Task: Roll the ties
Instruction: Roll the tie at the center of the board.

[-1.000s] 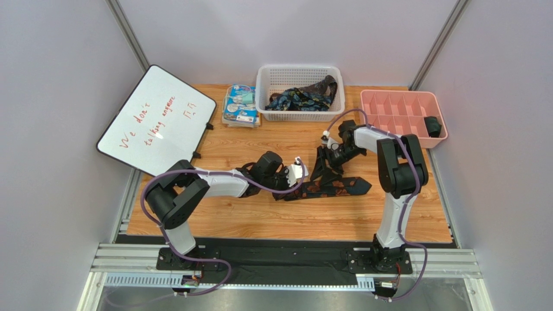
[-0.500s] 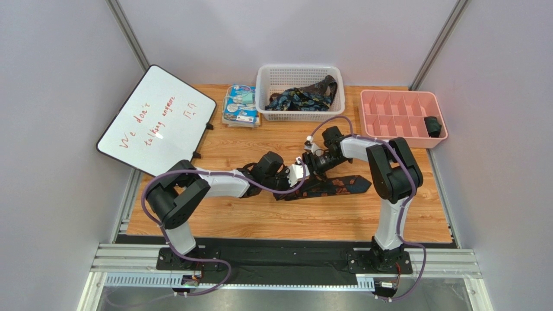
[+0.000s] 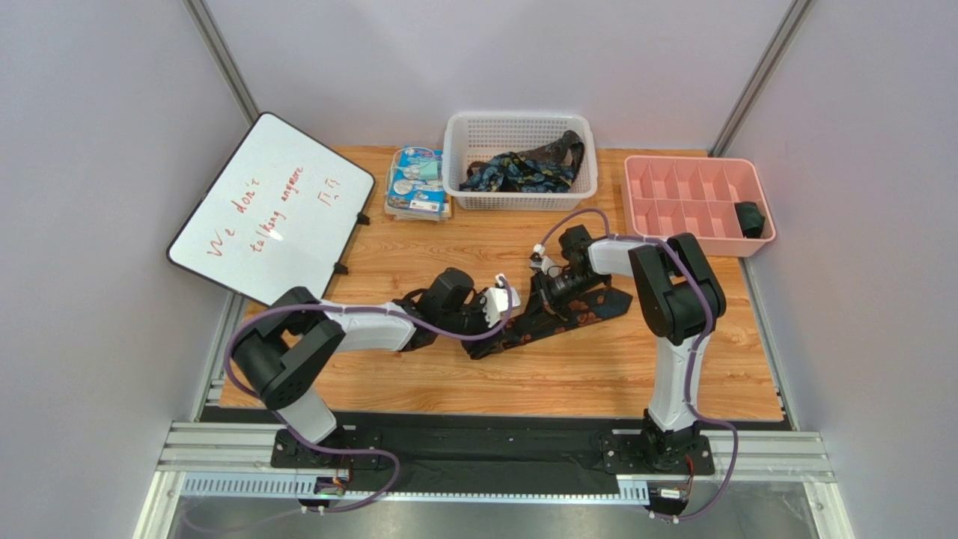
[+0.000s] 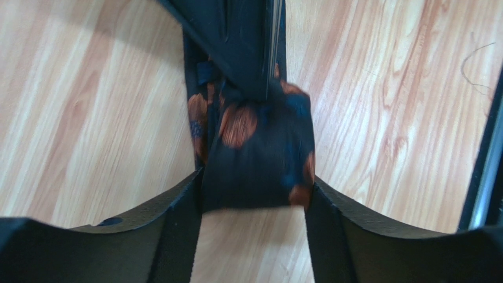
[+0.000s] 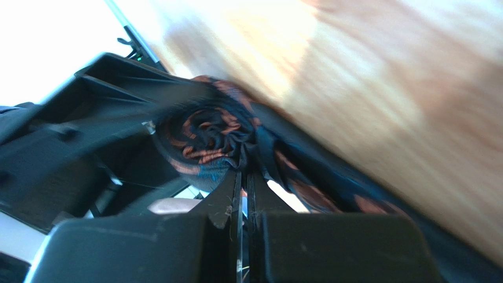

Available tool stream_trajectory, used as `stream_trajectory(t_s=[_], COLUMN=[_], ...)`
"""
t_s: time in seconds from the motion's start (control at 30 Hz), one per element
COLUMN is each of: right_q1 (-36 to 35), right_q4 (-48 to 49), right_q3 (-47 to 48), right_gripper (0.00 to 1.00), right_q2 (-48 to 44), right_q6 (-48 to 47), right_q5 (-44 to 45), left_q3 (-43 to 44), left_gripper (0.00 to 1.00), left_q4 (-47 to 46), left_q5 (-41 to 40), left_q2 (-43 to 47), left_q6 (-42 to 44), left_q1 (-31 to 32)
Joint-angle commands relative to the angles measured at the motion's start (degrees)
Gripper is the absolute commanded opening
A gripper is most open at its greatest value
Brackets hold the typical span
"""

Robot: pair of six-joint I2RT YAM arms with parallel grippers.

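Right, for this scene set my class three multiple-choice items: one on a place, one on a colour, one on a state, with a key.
1. Where does the white basket stand?
A) at the back of the table
B) at the table's near edge
C) under the table

2. What colour is the divided tray?
A) green
B) pink
C) yellow

3. How is the right gripper?
A) wide open above the basket
B) shut on the rolled end of the tie
C) resting inside the tray

Key: 1 A, it stands by the far edge, between the packet and the tray. 2 B, its walls are pink. 3 B, its jaws meet with the roll at their tips.
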State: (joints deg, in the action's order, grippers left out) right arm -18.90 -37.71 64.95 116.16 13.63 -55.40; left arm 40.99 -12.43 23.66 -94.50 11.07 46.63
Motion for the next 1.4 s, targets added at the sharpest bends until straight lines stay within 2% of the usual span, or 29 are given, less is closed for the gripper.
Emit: stream_trajectory(t_s=[0.0, 0.27, 0.47, 0.6, 0.63, 0.7, 0.73, 0.87, 0.93, 1.03, 1.1, 1.37], right_q1=[1.0, 1.0, 1.1, 1.1, 1.1, 1.1, 1.1, 2.0, 4.4, 8.3, 9.0, 6.4], right_q4=[-1.0, -2.0, -3.1, -3.2, -3.2, -3.7, -4.0, -7.4, -9.1, -10.8, -11.2, -11.4], right_q3=[-0.4, 1.1, 2.6, 2.6, 2.3, 2.2, 2.4, 3.8, 4.8, 7.6, 8.4, 5.9], right_gripper=[0.0, 0.0, 0.0, 0.0, 0.0, 0.0, 0.0, 0.02, 0.1, 0.28, 0.32, 0.19], right_q2=[3.3, 5.6, 7.9, 8.2, 7.9, 7.2, 6.7, 4.4, 2.8, 0.1, -0.1, 6.4], right_q6=[-3.5, -2.6, -2.6, -2.7, -2.7, -2.9, -3.5, -6.1, -6.9, -7.3, -8.3, -9.8], right_q5=[16.7, 22.2, 21.4, 19.8, 19.4, 18.0, 17.7, 12.4, 10.3, 8.7, 10.9, 20.9], left_q3=[-3.9, -3.1, -2.8, -0.5, 0.0, 1.2, 1.4, 0.1, -1.0, -1.9, -1.8, 0.9], left_gripper=[0.69, 0.87, 0.86, 0.76, 0.65, 0.54, 0.44, 0.25, 0.19, 0.14, 0.13, 0.15], left_q4=[-6.7, -17.4, -24.1, -24.0, -23.3, -20.4, -19.4, -16.9, -15.4, -13.1, -11.8, -7.7], left_q5=[4.0, 8.7, 6.9, 4.6, 4.2, 2.9, 2.2, 2.3, 2.4, 2.5, 2.8, -0.8], left_q2=[5.3, -0.4, -5.8, -8.6, -9.0, -9.2, -9.2, -7.8, -6.8, -6.0, -5.7, -3.3], left_q6=[-2.1, -2.5, 2.8, 3.2, 3.1, 1.3, 0.5, -0.6, -0.5, 0.2, 0.3, -2.6], left_q1=[-1.7, -1.6, 0.2, 0.6, 0.7, 0.7, 0.7, 0.5, 0.5, 0.5, 0.5, 0.4])
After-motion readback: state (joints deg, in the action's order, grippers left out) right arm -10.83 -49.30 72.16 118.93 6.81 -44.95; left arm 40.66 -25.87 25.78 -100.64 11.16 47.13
